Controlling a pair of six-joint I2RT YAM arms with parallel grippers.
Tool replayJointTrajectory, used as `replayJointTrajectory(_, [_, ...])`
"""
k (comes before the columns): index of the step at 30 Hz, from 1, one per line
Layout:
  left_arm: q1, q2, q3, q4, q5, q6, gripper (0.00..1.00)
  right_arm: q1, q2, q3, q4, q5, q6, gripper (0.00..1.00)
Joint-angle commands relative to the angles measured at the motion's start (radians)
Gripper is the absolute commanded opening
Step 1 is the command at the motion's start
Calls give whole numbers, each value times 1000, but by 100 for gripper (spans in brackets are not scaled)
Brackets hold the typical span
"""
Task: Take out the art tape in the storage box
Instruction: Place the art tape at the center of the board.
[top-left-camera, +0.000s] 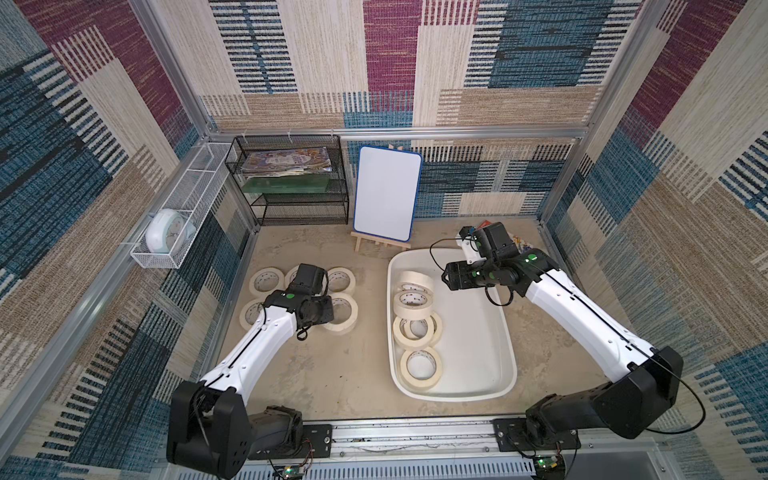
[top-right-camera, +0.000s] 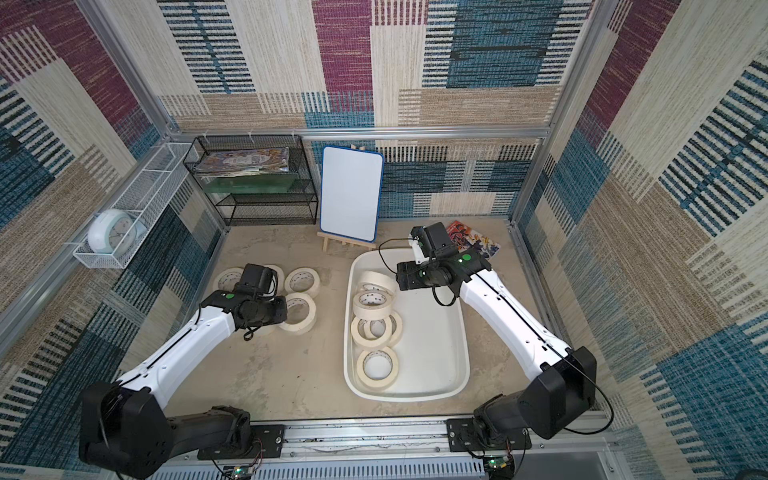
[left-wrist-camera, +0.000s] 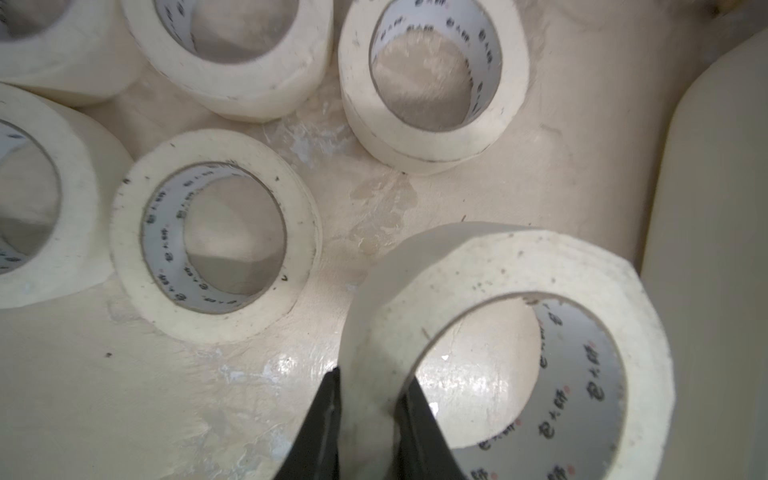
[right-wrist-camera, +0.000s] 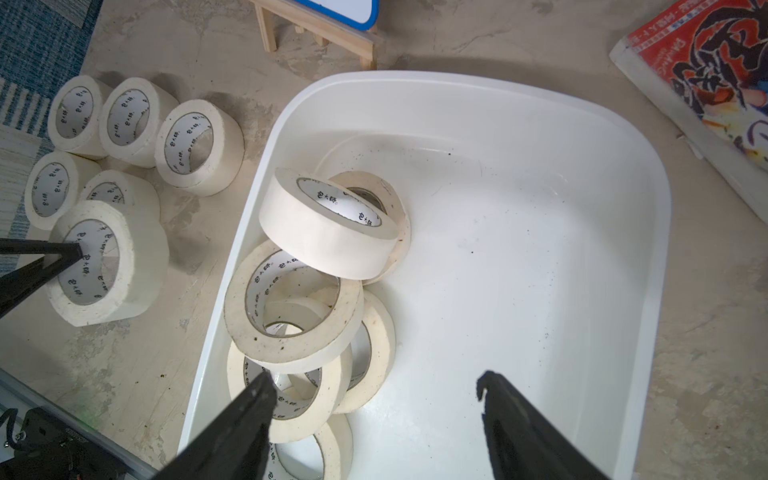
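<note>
Left fingers (left-wrist-camera: 320, 428) pinching art tape (left-wrist-camera: 498, 266), raised above the table, right fingers (right-wrist-camera: 232, 432) spread above storage box (right-wrist-camera: 540, 104)

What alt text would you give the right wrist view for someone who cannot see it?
The open right gripper hangs above the white storage box, where art tape rolls lie piled along one wall. Beside the box are six more rolls, one roll pinched by the left gripper.
</note>
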Motion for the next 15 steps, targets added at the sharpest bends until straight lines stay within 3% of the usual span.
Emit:
replayJointTrajectory(1, [1, 64, -12, 80, 76, -19, 0, -2, 0, -4, 29, 17, -12, 81])
replayJointTrajectory(15, [9, 316, 82, 108, -52, 38, 0, 11, -25, -118, 24, -159, -63, 79])
